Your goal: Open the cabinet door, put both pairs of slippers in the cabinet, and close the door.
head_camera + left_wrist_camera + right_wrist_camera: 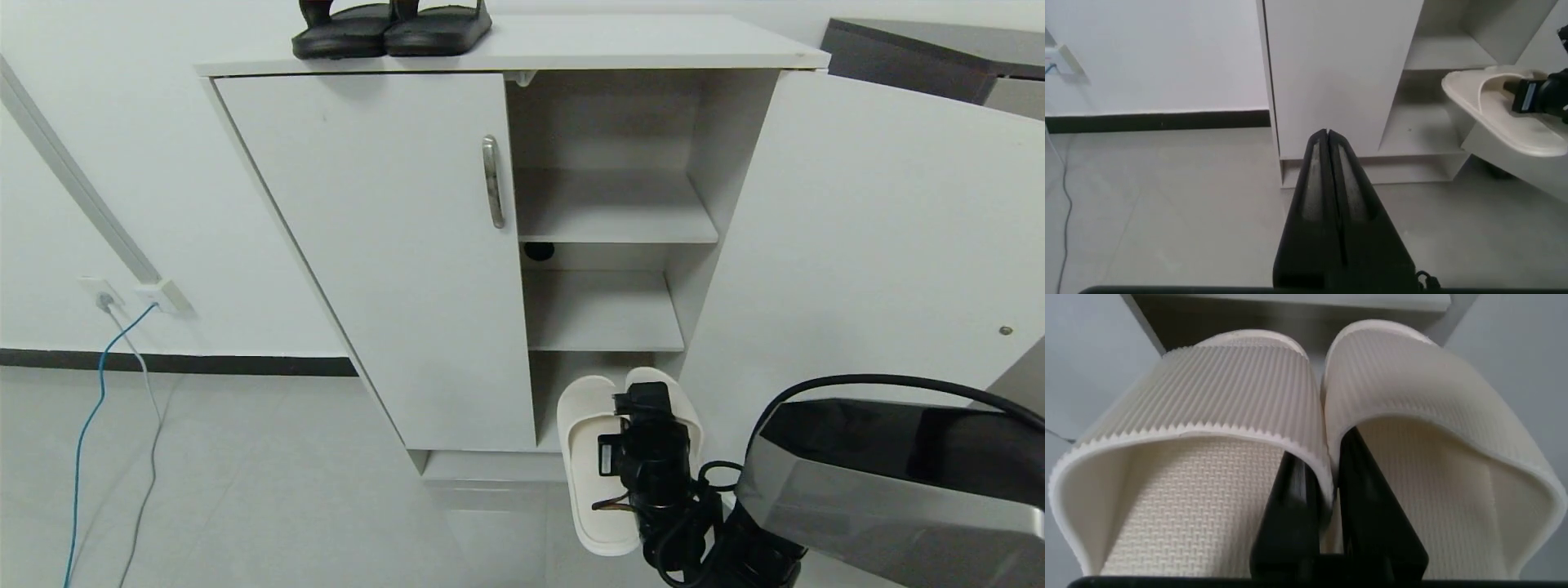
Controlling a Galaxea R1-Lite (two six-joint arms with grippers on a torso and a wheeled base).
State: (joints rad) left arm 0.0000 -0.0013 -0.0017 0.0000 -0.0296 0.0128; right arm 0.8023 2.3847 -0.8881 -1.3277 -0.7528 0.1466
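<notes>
Showing plain white across the cabinet (367, 245), brushed silver on its handle (492, 181). Finding the black slippers (392, 31) plain and matte. Finding the cream slippers (584, 457) finely ribbed across the straps (1225, 392), with a small grid texture on the footbeds (1184, 506). Seeing black on the right fingers (1290, 523) and the left fingers (1310, 188). Noting pale grey on the floor (286, 506), a black band (163, 361) along the wall's foot, a blue cable (88, 425).

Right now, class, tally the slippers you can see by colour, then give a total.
Black slippers: 2, on the cabinet top.
White slippers: 2, gripped together by the right pincer.
Total: 4 slippers.
</notes>
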